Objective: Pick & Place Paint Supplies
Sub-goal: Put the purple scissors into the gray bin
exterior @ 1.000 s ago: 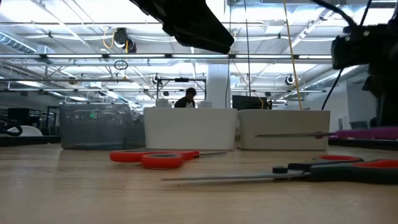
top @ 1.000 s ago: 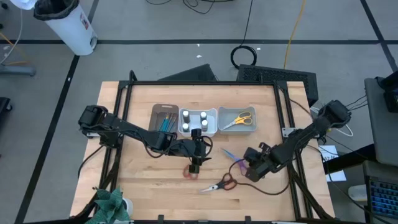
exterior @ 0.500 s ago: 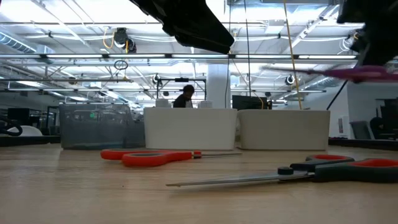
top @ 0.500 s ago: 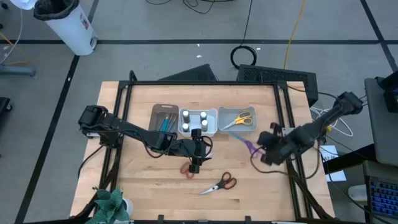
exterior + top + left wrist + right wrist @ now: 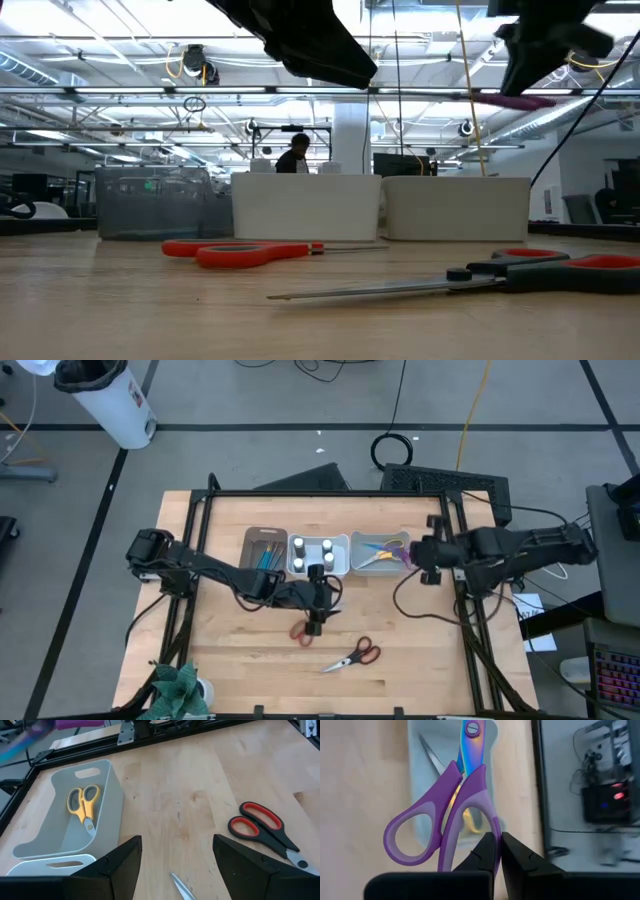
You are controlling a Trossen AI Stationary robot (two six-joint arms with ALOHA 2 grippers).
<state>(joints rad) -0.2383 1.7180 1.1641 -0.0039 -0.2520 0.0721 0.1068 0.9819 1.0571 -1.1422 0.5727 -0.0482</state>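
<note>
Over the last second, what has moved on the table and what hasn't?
The right gripper, jaws shut on the purple-handled scissors, carried them from the table's front right up over the grey plastic bin holding yellow scissors. The left gripper stayed put, while both red-handled scissors shifted slightly.

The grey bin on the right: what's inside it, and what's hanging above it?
Inside the grey bin lie yellow scissors. Above it the right gripper holds purple scissors, shut on one handle; they cover part of the yellow pair from overhead.

Four scissors, four bottles, three bins
</note>
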